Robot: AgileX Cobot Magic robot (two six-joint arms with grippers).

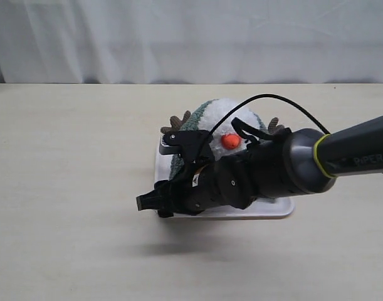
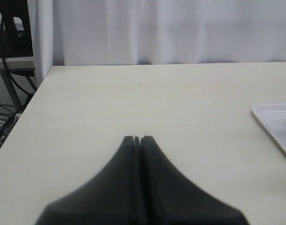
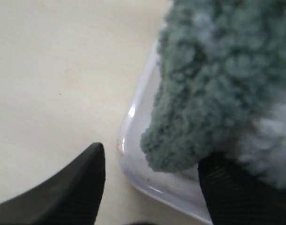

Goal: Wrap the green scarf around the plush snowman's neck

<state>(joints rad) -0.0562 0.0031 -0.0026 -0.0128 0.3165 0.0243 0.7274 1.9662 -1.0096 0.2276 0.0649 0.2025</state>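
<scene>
Left gripper (image 2: 137, 139), lower centre of its wrist view: jaws pressed together, nothing held, above bare table (image 2: 133, 93).
Right gripper (image 1: 152, 202), lower centre of exterior view: jaws part open, gripped nothing. Green scarf (image 3: 213, 70) end lay between fingers, over tray (image 3: 133, 117) corner.
Behind gripper: plush snowman (image 1: 225, 113) sat on tray, frame centre, scarf covering its left side in frame. Neck hidden by arm.
White curtain (image 1: 191, 37) at back.

The only legible text is the white lettering "PIPER" (image 1: 367, 159) on the right arm's (image 1: 348, 147) grey forearm, at about 3 o'clock from the plush snowman (image 1: 225, 110).
</scene>
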